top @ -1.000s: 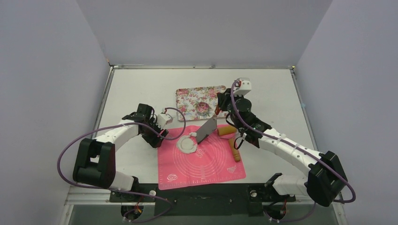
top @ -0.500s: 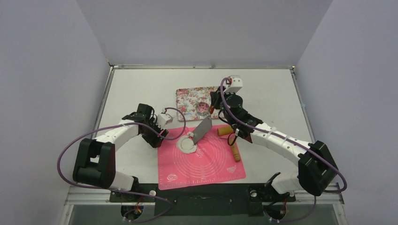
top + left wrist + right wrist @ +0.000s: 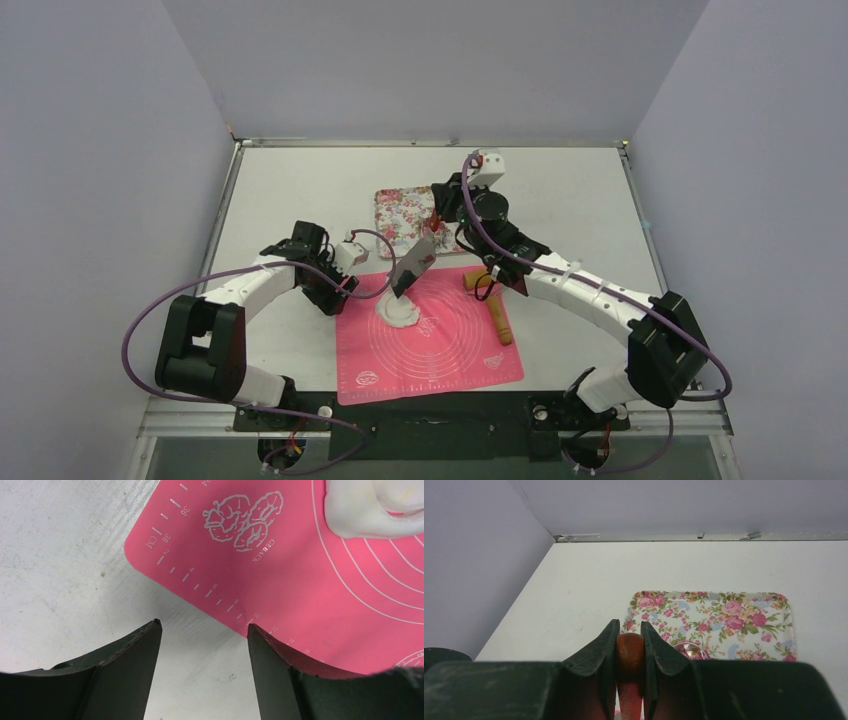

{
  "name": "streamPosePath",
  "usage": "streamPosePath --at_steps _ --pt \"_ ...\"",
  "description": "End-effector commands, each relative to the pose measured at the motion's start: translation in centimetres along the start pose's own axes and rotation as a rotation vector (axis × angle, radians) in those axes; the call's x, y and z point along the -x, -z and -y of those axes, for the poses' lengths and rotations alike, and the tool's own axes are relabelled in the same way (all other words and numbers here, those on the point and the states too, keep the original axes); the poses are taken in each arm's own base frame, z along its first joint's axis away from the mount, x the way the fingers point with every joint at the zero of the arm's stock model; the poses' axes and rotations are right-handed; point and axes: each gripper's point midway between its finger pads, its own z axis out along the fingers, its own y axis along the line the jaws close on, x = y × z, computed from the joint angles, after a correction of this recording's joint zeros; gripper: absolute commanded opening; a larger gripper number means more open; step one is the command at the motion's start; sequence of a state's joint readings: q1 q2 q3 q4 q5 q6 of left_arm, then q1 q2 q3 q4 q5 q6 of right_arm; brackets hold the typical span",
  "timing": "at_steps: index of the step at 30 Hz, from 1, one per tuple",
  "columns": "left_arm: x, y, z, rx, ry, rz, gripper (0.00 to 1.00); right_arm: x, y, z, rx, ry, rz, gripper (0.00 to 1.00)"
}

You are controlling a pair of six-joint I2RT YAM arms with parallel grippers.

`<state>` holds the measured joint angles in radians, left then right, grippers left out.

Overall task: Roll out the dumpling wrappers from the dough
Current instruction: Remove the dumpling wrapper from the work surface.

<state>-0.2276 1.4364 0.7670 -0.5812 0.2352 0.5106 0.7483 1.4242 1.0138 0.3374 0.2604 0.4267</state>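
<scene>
Our right gripper [image 3: 629, 626] has swung left, clamped on the scraper [image 3: 412, 267] by its wooden handle, the blade now tilted over the dough [image 3: 399, 312] on the pink mat [image 3: 450, 345]. Our left gripper [image 3: 203, 625] hangs wide and empty at the mat's edge.

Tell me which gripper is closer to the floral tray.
Right. The right gripper hovers at the near edge of the floral tray, jaws shut on a reddish handle; the left gripper sits beside the pink mat, jaws open.

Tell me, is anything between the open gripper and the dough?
Nothing visible. Only bare pink mat lies between the left gripper and the dough. The blade held by the right gripper is at its far side.
</scene>
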Motion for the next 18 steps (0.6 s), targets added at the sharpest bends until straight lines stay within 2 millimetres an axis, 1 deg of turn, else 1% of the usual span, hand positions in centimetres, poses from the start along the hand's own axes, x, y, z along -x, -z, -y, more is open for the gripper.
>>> streamPosePath --at_steps 1,4,6,9,10,11,12,13,15,18 --pt "1.2 0.7 -0.1 0.006 -0.031 0.043 0.62 1.9 -0.8 -2.5 0.066 -0.054 0.064 0.00" --pt "1.1 0.8 -0.1 0.008 -0.032 0.041 0.62 0.4 -1.5 -2.6 0.060 -0.042 0.037 0.00" --pt "1.1 0.8 -0.1 0.008 -0.033 0.041 0.62 -0.3 -1.8 -2.6 0.055 -0.030 0.023 0.00" --pt "1.1 0.9 -0.1 0.009 -0.034 0.043 0.62 -0.6 -2.3 -2.7 0.052 -0.027 0.016 0.00" --pt "1.1 0.9 -0.1 0.008 -0.034 0.044 0.62 -0.3 -2.5 -3.1 0.057 -0.036 0.020 0.00" --pt "1.1 0.9 -0.1 0.008 -0.033 0.044 0.62 -0.7 -2.7 -3.5 0.067 -0.037 0.011 0.00" --pt "1.1 0.9 0.0 0.007 -0.033 0.045 0.62 -0.3 -2.8 -4.1 0.076 -0.041 0.016 0.00" --pt "1.1 1.0 0.0 0.006 -0.032 0.045 0.62 -0.7 -3.0 -4.6 0.082 -0.038 0.008 0.00" --pt "1.2 1.0 -0.1 0.007 -0.031 0.047 0.62 -0.2 -3.2 -5.9 0.102 -0.043 0.011 0.00" --pt "1.3 1.1 -0.1 0.010 -0.033 0.050 0.62 -0.3 -3.4 -6.9 0.118 -0.045 0.006 0.00"
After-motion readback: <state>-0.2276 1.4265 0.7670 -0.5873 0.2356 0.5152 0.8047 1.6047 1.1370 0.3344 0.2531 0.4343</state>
